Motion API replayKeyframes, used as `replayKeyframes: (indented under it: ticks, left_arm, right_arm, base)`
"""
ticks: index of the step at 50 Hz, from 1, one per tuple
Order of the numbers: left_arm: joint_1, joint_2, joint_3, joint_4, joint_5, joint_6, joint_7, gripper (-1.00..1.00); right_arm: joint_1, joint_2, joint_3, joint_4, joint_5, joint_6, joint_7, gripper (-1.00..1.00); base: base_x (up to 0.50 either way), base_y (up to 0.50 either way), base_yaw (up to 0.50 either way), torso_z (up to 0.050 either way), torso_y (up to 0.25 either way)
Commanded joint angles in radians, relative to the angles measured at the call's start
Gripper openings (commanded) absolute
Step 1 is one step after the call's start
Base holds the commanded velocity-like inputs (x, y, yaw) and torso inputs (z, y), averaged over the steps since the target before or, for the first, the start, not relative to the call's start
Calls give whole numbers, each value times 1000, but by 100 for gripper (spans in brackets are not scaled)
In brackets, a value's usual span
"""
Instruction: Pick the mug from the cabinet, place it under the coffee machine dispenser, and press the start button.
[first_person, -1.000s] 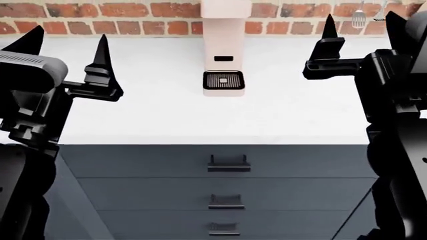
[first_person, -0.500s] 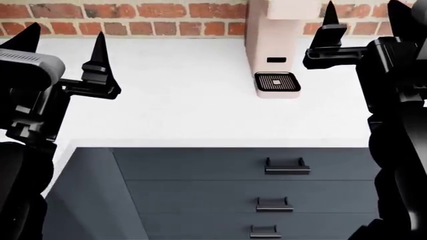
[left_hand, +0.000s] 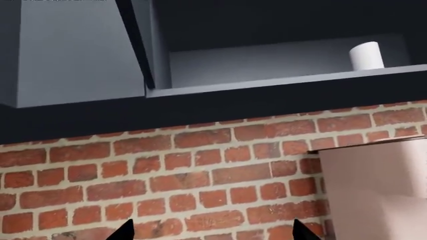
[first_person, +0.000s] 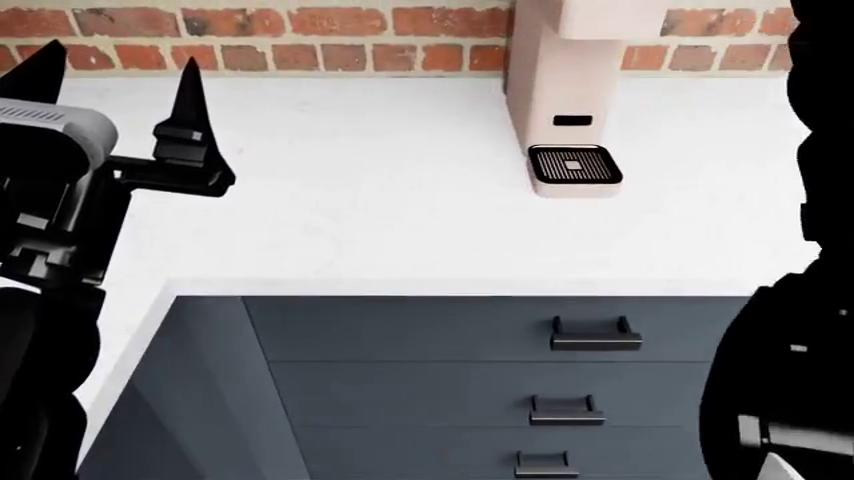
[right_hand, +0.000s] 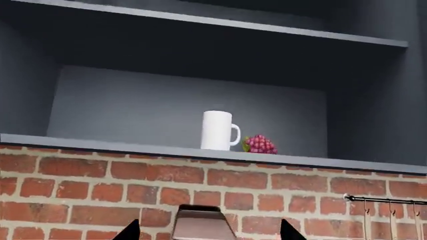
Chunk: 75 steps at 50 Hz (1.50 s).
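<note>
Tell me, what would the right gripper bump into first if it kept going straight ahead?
Probably the brick wall just below the cabinet shelf. The mug sits higher, so it would likely be missed; depth is unclear.

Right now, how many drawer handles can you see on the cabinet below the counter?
3, stacked in one column under the coffee machine: the top handle, the middle handle and the bottom handle, cut by the frame edge. More may sit lower, out of view.

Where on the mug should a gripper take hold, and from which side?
Grip the mug across its plain cylindrical body, coming from the cabinet's open front. It stands upright; its handle points toward the grapes close beside it, so avoid that side.
</note>
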Motion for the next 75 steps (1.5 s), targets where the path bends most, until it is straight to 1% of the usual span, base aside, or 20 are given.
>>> replayKeyframes:
  ticks: [1, 3, 6, 10, 11, 17, 22, 24, 28, 35, 46, 47, 53, 64, 75]
  left_arm:
    - [-10, 8, 5, -8, -14, 19, 8, 100]
    - [-13, 11, 6, -5, -20, 20, 11, 100]
    - [-13, 15, 12, -5, -25, 24, 15, 100]
    - [-27, 25, 16, 22, -50, 3, 13, 100]
    - [-33, 29, 16, 31, -60, -5, 11, 100]
    - [-75, 65, 21, 90, -124, -63, -12, 100]
    - [-79, 63, 30, 129, -148, -94, -17, 100]
    - [-81, 63, 32, 134, -152, -97, -18, 100]
    - [-80, 60, 33, 142, -154, -101, -22, 100]
    - [-74, 57, 35, 150, -157, -101, -26, 100]
    - [-73, 53, 44, 153, -155, -98, -32, 100]
    - [-72, 52, 45, 153, -154, -97, -32, 100]
    - [-71, 48, 54, 152, -152, -94, -31, 100]
    - [-59, 41, 61, 149, -151, -83, -28, 100]
    - [-47, 36, 59, 146, -155, -72, -27, 100]
  right_arm:
    - [342, -17, -95, 433, -42, -130, -21, 100]
    - [425, -30, -109, 582, -54, -194, -24, 100]
    - [566, -61, -125, 905, -72, -356, -26, 100]
    - [830, -118, -135, 1486, -88, -681, -41, 100]
    - [834, -123, -135, 1537, -91, -668, -46, 100]
    - [829, -146, -118, 1538, -104, -636, -26, 100]
    - [821, -158, -98, 1538, -117, -607, -21, 100]
    - [820, -163, -86, 1538, -116, -631, -28, 100]
    - [818, -169, -86, 1538, -128, -633, -43, 100]
    - [844, -173, -102, 1538, -139, -617, -52, 100]
    - [822, -176, -111, 1538, -139, -647, -30, 100]
    - [838, -175, -111, 1538, -138, -635, -31, 100]
    - [881, -166, -78, 1538, -124, -620, -26, 100]
    - [899, -176, -8, 1538, -120, -616, -39, 100]
    - [862, -194, -3, 1538, -133, -613, -55, 100]
  base:
    - [0, 0, 0, 0, 0]
    - [0, 0, 0, 0, 0]
    - [0, 0, 0, 0, 0]
    - [0, 0, 0, 0, 0]
    - [0, 0, 0, 0, 0]
    - [0, 0, 0, 0, 0]
    - [0, 0, 0, 0, 0]
    - [0, -43, 0, 0, 0]
    - [0, -456, 0, 0, 0]
    - [4, 0, 0, 0, 0]
    - [273, -6, 0, 0, 0]
    - [273, -16, 0, 0, 0]
    - [229, -299, 0, 0, 0]
    - [221, -114, 0, 0, 0]
    - [227, -95, 0, 0, 0]
